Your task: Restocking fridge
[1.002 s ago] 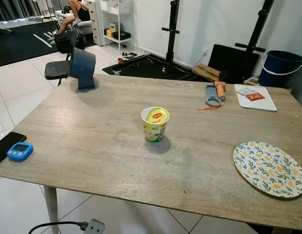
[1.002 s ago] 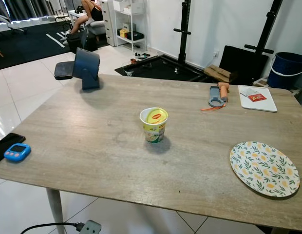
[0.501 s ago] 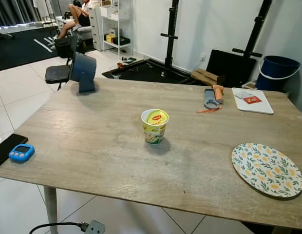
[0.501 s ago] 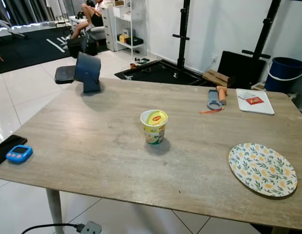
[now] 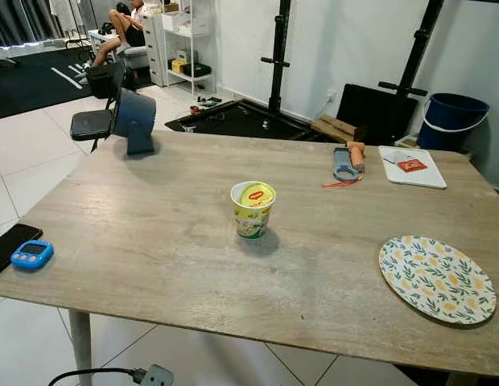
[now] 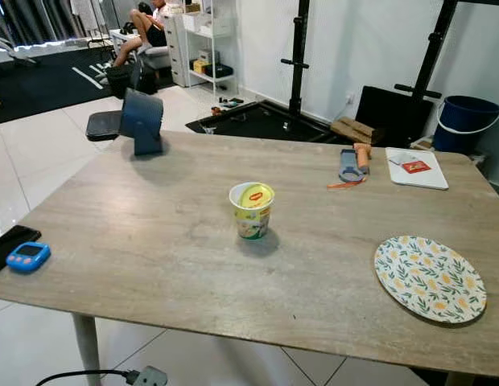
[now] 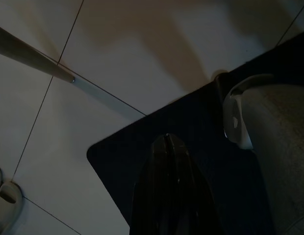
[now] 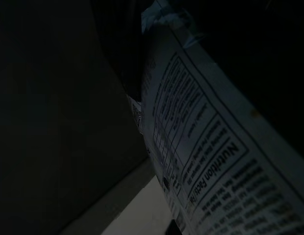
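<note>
A wooden table [image 5: 153, 233] is stretching across the head camera's view, and a yellow and green instant noodle cup [image 5: 253, 209] is standing upright near its middle. A round plate with a leaf pattern [image 5: 437, 278] is lying flat toward the right edge of the table, well apart from the cup. At the far right corner a white board [image 5: 410, 166] is carrying a small red packet [image 5: 410, 166], and just beside it a grey and orange tool [image 5: 347, 161] is resting on the wood. A dark blue fan [image 5: 135, 119] is standing at the far left corner, while a blue timer [image 5: 31, 254] is sitting at the near left edge, touching a black phone [image 5: 8, 246]. Beyond the table, a blue bucket [image 5: 451, 121] is standing by the wall and a person is sitting in the far background. The left gripper [image 7: 169, 186] is hanging over white floor tiles and a dark mat, its black fingers pressed together. In the dark right wrist view, a package printed with a nutrition facts label [image 8: 201, 161] is lying close against the camera; whether the right gripper is holding it cannot be told.
</note>
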### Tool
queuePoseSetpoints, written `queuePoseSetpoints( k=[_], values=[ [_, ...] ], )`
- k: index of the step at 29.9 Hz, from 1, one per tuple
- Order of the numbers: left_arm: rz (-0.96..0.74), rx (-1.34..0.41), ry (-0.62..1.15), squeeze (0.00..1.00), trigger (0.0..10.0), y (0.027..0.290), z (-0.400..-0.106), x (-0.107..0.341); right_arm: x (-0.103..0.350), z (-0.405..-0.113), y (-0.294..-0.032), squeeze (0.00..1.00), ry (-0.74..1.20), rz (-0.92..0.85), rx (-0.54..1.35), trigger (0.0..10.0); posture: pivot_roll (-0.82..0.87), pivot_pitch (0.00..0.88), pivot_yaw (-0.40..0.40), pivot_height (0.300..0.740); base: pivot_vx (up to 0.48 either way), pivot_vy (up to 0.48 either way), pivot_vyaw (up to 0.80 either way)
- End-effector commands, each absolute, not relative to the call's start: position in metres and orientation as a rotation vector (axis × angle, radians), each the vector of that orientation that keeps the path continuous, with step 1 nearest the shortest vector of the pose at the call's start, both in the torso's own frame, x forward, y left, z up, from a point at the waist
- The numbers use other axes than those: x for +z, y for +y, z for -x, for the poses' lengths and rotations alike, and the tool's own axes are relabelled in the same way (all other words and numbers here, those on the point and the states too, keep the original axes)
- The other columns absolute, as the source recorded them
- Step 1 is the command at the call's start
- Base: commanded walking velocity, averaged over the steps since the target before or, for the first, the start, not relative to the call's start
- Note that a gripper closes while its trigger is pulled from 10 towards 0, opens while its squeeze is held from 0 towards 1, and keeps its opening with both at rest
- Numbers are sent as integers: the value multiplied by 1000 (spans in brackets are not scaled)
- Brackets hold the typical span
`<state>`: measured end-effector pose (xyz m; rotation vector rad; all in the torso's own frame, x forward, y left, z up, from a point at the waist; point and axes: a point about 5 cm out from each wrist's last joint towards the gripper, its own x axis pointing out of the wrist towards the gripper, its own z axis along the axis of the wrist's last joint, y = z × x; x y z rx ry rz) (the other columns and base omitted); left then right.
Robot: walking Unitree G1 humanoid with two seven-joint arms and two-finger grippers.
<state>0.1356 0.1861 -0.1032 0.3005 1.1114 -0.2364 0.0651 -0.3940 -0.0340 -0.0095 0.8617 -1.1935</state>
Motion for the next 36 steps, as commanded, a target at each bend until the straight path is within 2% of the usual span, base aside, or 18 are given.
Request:
queuePoseSetpoints(
  k=[1, 7, 11, 13, 15, 19, 24, 36],
  values=[
    [-297, -276, 1179, 0, 10000, 181, -119, -109, -34, -72, -392, 0, 870, 41, -1137, 10000, -24, 0, -37, 740, 0, 0, 0],
    [-296, -275, 1177, 0, 10000, 181, -120, -109, -68, -89, -337, 0, 1015, 30, -817, 10000, -21, 0, -39, 740, 0, 0, 0],
    [-296, -275, 1177, 0, 10000, 181, -119, -109, -72, -91, -330, 0, 1031, 34, -772, 10000, -21, 0, -39, 740, 0, 0, 0],
    [-294, -277, 1180, 0, 10000, 180, -118, -110, -80, -100, -310, 0, 1063, 35, -640, 10000, -22, 0, -37, 740, 0, 0, 0],
    [-294, -277, 1180, 0, 10000, 180, -118, -110, -80, -100, -310, 0, 1063, 35, -640, 10000, -22, 0, -37, 740, 0, 0, 0],
    [-295, -278, 1187, 0, 10000, 180, -116, -110, -86, -112, -287, 0, 1105, 45, -466, 10000, -20, 0, -32, 740, 0, 0, 0],
    [-294, -261, 1190, 0, 10000, 184, -116, -110, -87, -123, -277, 0, 1101, 74, -365, 10000, -22, 0, -30, 740, 0, 0, 0],
    [-276, -230, 1191, 0, 10000, 188, -119, -109, -86, -135, -269, 0, 1104, 113, -268, 10000, -44, 0, -31, 740, 0, 0, 0]
  ],
)
